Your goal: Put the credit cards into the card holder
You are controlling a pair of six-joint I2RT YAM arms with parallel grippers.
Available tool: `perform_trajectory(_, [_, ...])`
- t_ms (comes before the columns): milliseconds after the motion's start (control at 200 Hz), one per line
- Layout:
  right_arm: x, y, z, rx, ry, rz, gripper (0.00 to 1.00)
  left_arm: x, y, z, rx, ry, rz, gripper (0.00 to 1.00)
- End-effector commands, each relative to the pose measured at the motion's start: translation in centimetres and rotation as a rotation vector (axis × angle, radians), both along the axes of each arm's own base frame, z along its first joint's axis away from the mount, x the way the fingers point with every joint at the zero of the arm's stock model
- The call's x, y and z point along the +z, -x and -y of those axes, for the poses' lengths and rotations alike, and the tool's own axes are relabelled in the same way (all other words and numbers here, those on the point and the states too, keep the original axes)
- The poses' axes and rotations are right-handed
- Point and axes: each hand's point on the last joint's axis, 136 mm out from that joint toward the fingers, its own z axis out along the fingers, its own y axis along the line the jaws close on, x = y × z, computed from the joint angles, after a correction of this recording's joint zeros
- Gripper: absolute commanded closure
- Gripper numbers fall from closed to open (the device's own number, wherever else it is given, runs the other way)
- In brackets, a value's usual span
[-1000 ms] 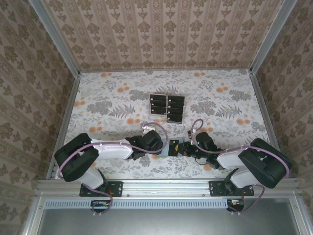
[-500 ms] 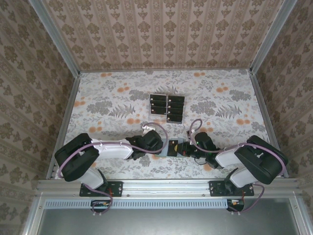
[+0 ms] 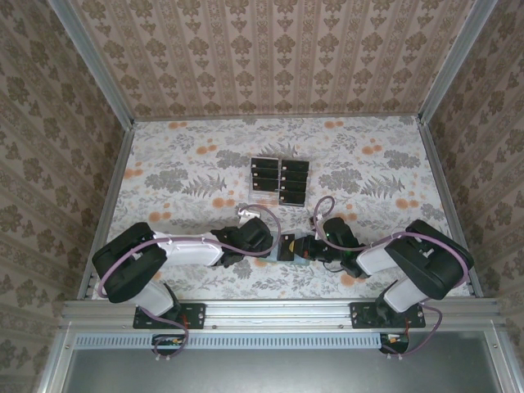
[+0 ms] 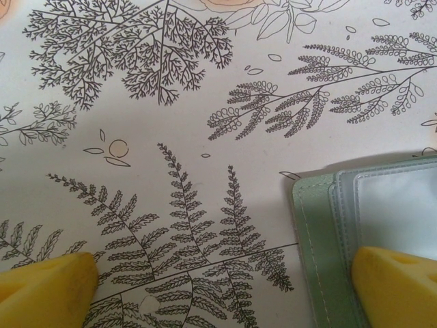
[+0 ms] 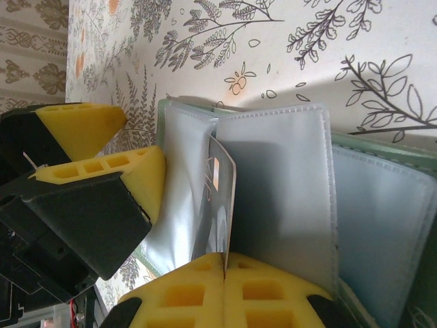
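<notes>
Tablecloth [image 3: 180, 176] — white, printed with grey ferns and orange flowers. Clear rack [image 3: 264, 199] near its centre. Beige patterned walls [image 3: 270, 57] — three sides.

Matt sage-green card holder [image 4: 315, 232], stitched edges, with glossy clear plastic sleeves. Glossy dark credit card [image 5: 218, 205]. Matt yellow pads [image 5: 184, 297], moulded with hollows, on the right end effector [image 5: 224, 270]. Smooth printed surface [image 4: 171, 137].

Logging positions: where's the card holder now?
In top view, the card holder lies near the table's front, between the left gripper and the right gripper holding a credit card.
</notes>
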Motion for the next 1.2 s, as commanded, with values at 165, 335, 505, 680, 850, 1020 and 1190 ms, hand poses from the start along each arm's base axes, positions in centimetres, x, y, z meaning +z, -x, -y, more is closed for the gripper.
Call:
perform_trajectory(165, [-2.1,0.8,0.8,-0.008,0.061,-0.077,1.0,-3.8,2.3,-4.2,0.014,-0.175,-0.107,0.0])
perform_trajectory(335, [-1.8,0.3,1.6,-0.03,0.064,-0.07,1.0,-3.9,2.3,-4.4,0.015,-0.176,-0.108,0.0])
perform_trajectory(505, [-1.4,0.1,2.4,-0.042,0.081,-0.058,1.0,-3.9,2.3,-4.4,0.015,-0.178,-0.108,0.0])
perform_trajectory(680, [-1.1,-0.2,3.1,-0.057,0.088,-0.051,1.0,-4.0,2.4,-4.4,0.015,-0.175,-0.109,0.0])
perform_trajectory(850, [-1.2,-0.1,2.8,-0.042,0.078,-0.056,1.0,-4.0,2.3,-4.4,0.015,-0.176,-0.109,0.0])
perform_trajectory(1020, [-1.5,-0.1,2.5,-0.04,0.065,-0.065,1.0,-4.0,2.4,-4.3,0.014,-0.177,-0.111,0.0])
perform_trajectory(1190, [-1.4,-0.1,2.2,-0.035,0.047,-0.071,1.0,-4.0,2.4,-4.3,0.014,-0.176,-0.111,0.0])
